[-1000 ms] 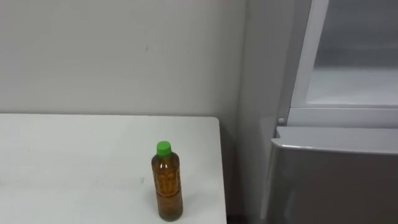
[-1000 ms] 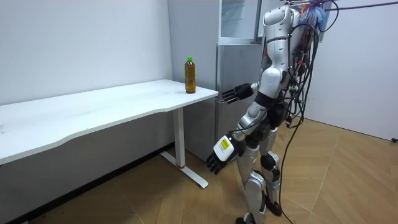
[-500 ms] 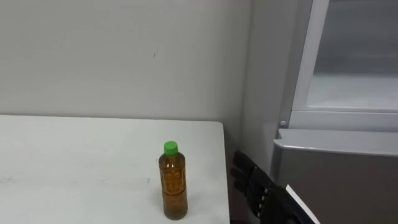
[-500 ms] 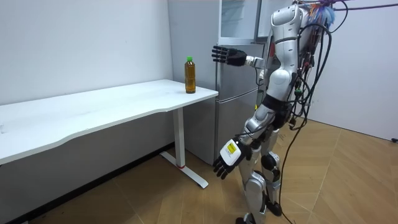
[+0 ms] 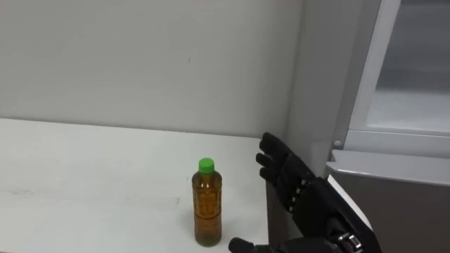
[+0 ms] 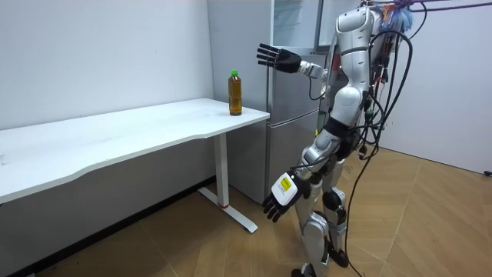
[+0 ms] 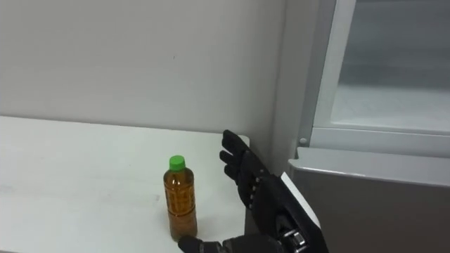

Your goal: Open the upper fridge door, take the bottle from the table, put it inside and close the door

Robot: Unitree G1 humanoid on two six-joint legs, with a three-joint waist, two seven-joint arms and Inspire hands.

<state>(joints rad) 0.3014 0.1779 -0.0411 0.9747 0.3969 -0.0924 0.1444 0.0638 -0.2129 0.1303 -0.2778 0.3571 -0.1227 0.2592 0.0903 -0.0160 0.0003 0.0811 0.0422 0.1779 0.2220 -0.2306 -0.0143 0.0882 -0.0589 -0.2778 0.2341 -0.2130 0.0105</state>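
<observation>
Bottle (image 5: pixel 208 211): clear, glossy, smooth plastic.
Cap (image 5: pixel 205 166): green matt plastic, atop the bottle.
Table (image 5: pixel 84 176): white, smooth, matt top under the bottle.
Right hand (image 5: pixel 295 190): black matt plastic, right of the bottle.
Fridge (image 5: pixel 394 204): grey satin metal-look door, further right of the bottle; smooth white lining above it.
Floor (image 6: pixel 430 223): wood, soft sheen.

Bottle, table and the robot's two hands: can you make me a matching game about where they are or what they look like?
Things:
1. bottle
2. right hand
3. left hand
4. table

Descriptions:
A. hangs low beside the robot's leg, fingers relaxed
B. white, set against the wall
C. held up next to the bottle, fingers open, not touching it
D. stands upright, brown with a green cap

Pairs: 1-D, 2-C, 3-A, 4-B
</observation>
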